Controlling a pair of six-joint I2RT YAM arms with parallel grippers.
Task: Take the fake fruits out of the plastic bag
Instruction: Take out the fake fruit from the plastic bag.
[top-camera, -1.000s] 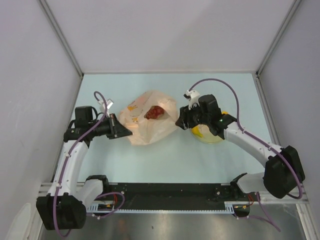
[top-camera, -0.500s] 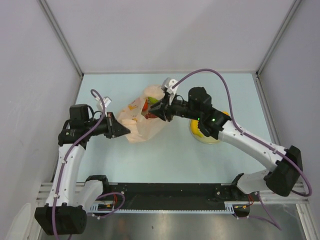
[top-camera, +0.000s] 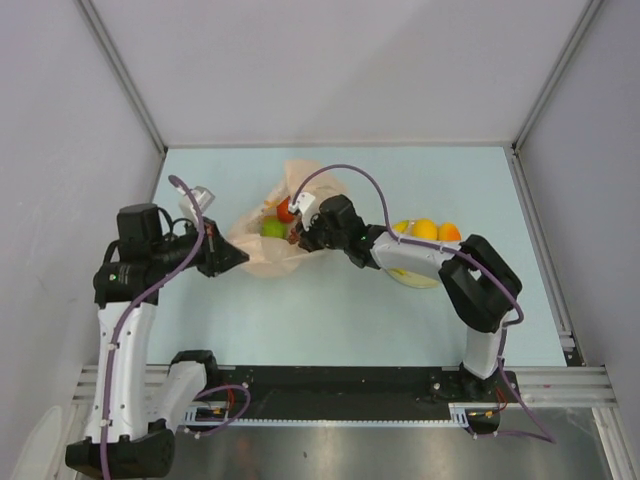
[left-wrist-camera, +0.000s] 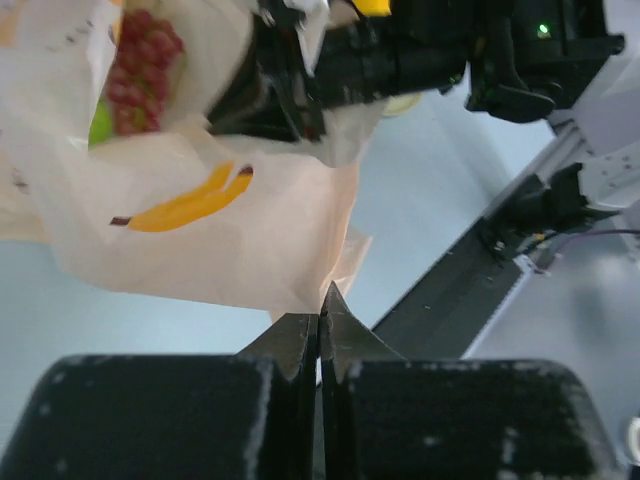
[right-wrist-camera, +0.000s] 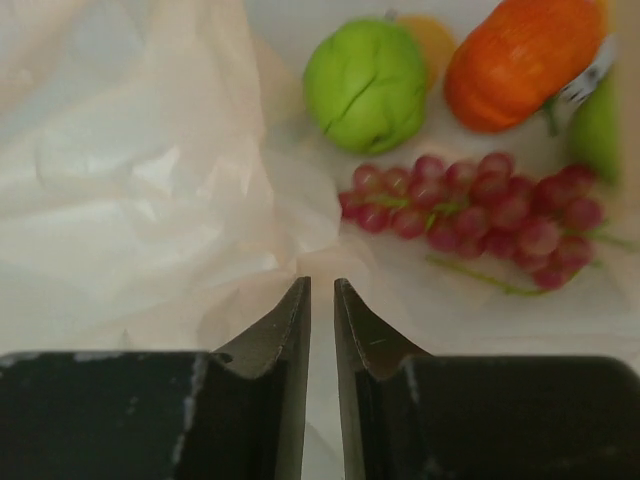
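Observation:
The peach plastic bag (top-camera: 262, 258) lies left of centre, and my left gripper (top-camera: 240, 258) is shut on its near edge (left-wrist-camera: 300, 290). My right gripper (top-camera: 298, 235) reaches into the bag's mouth. Its jaws stand a narrow slit apart with nothing between them. Just ahead of them lie a dark red grape bunch (right-wrist-camera: 480, 215), a green apple (right-wrist-camera: 366, 84) and an orange-red fruit (right-wrist-camera: 520, 62). A yellow banana shape (left-wrist-camera: 185, 205) is printed on the film. A lemon (top-camera: 402, 227) and two orange fruits (top-camera: 437, 230) rest on the plate (top-camera: 415, 277).
The plate sits right of the bag, partly under my right arm's forearm. Grey walls close the table in at the back and on both sides. The black base rail (top-camera: 340, 385) runs along the near edge.
My right arm swung from over the plate into the bag's mouth, and its jaws narrowed. My left gripper pulled the bag's edge leftward and kept hold of it.

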